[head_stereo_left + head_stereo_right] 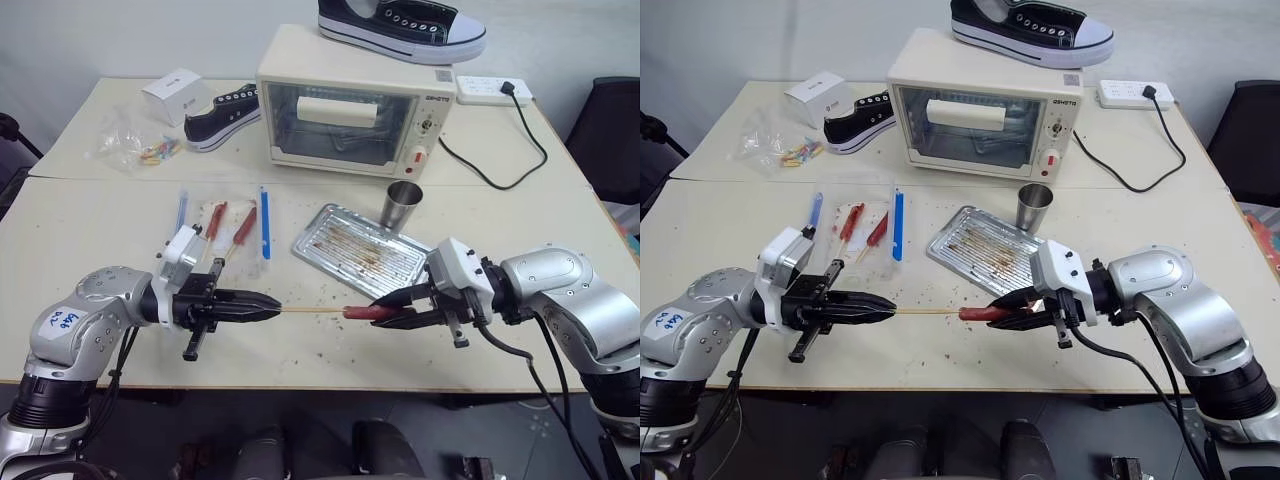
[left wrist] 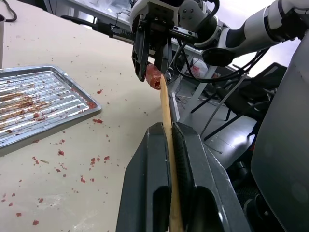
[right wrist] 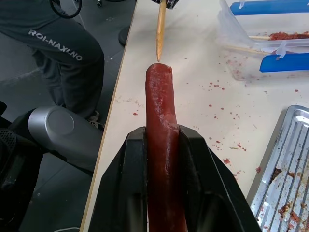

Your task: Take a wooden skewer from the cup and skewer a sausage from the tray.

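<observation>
My left gripper (image 1: 272,303) is shut on a thin pale wooden skewer (image 1: 313,311) that points level toward my right gripper (image 1: 385,312). The right gripper is shut on a dark red-brown sausage (image 1: 366,313), held lengthwise above the table's front edge. In the right wrist view the skewer's tip (image 3: 160,34) meets the sausage's (image 3: 161,145) end. The left wrist view shows the skewer (image 2: 167,121) running from between the fingers to the sausage (image 2: 154,77). The greasy silver tray (image 1: 361,250) lies just behind the grippers, with the steel cup (image 1: 402,206) at its far corner.
A cream toaster oven (image 1: 350,110) stands at the back with a sneaker (image 1: 400,28) on top. Another sneaker (image 1: 222,115), a white box (image 1: 176,95) and a bag (image 1: 140,145) lie back left. Blue strips and skewered sausages (image 1: 230,225) lie left of the tray. A power strip (image 1: 492,91) sits back right.
</observation>
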